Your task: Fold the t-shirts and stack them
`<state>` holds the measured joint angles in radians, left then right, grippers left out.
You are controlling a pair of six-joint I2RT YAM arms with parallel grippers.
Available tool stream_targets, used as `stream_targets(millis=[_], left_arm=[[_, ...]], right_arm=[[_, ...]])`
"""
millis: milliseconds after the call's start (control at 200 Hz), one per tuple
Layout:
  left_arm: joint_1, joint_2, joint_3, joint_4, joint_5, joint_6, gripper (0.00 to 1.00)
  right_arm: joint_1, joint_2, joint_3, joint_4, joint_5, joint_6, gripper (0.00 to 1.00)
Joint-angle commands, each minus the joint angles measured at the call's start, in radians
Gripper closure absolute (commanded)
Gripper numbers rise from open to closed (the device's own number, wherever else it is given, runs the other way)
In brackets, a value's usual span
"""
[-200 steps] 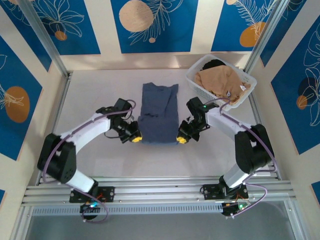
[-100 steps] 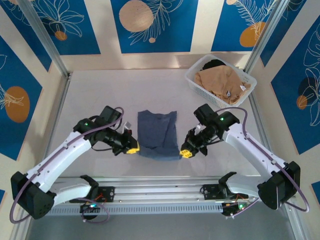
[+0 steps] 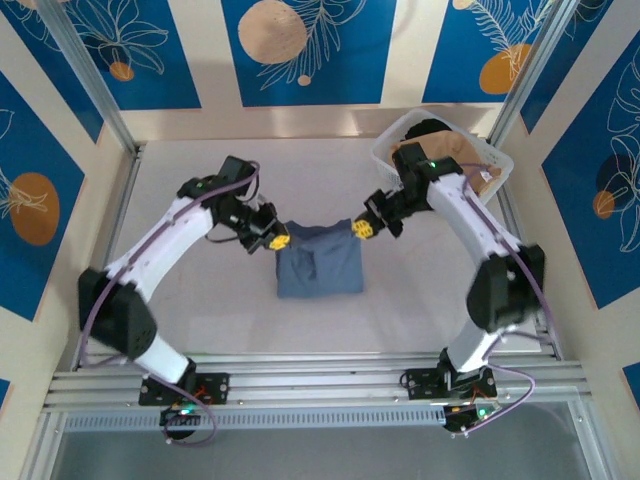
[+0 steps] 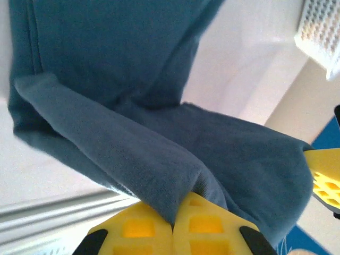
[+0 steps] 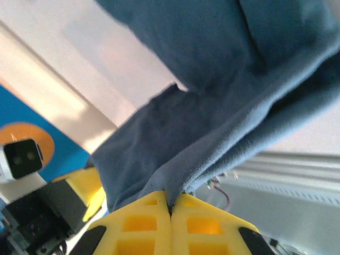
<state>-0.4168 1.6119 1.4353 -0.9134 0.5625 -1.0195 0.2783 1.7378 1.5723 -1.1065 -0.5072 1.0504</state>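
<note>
- Because each pair is pressed fully together on a pinch of cloth, the left fingers (image 4: 139, 228) and the right fingers (image 5: 141, 222) share one edge of the slate-blue t-shirt (image 3: 320, 268). In both wrist views a ridge of fabric vanishes into the closed seam between the yellow pads.
- Seen from above, the two grips sit at opposite corners of that edge, level with each other and pulled apart enough to keep it straight. This looks like a hold chosen so the fold lands square rather than skewed.
- The rest of the shirt hangs and lies doubled beneath the held edge, resting on the surface (image 3: 190, 290) about midway between the arms. The fold appears to be in progress, not yet laid flat.
- Off at the far right corner stands the white basket (image 3: 380, 152) with the tan t-shirt (image 3: 468, 148) inside, waiting its turn.
- The right arm reaches across the basket's near side, so that rim is the likeliest thing to be brushed as the edge is set down.
</note>
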Motion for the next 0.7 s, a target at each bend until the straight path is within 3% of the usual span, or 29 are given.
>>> stream_targets(millis=[0, 110, 170, 230, 285, 345, 445, 550, 695], left_arm=[[0.062, 0.189, 0.086, 0.036, -0.013, 0.03, 1.0], [0.116, 0.434, 0.293, -0.017, -0.049, 0.085, 0.85], [0.138, 0.51, 0.396, -0.072, -0.109, 0.098, 0.8], [0.144, 0.517, 0.44, -0.084, -0.164, 0.093, 0.68], [0.136, 0.491, 0.442, -0.108, -0.218, 0.089, 0.49], [0.127, 0.448, 0.413, -0.138, -0.271, 0.096, 0.41], [0.114, 0.329, 0.251, -0.082, -0.317, 0.085, 0.43], [0.111, 0.239, 0.065, 0.096, -0.248, 0.022, 0.45], [0.09, 0.327, 0.132, 0.155, -0.15, 0.052, 0.48]], right_arm=[[-0.02, 0.196, 0.166, 0.043, 0.046, -0.047, 0.95], [-0.025, 0.45, 0.45, -0.022, 0.147, -0.13, 0.59], [-0.023, 0.532, 0.587, -0.041, 0.219, -0.2, 0.48], [-0.024, 0.565, 0.666, -0.059, 0.261, -0.241, 0.38], [-0.026, 0.556, 0.685, -0.076, 0.289, -0.268, 0.37], [-0.028, 0.509, 0.626, -0.07, 0.304, -0.283, 0.37], [-0.024, 0.372, 0.393, 0.04, 0.306, -0.29, 0.37], [-0.021, 0.251, 0.175, 0.142, 0.305, -0.281, 0.39], [-0.013, 0.204, 0.03, 0.216, 0.275, -0.276, 0.51]])
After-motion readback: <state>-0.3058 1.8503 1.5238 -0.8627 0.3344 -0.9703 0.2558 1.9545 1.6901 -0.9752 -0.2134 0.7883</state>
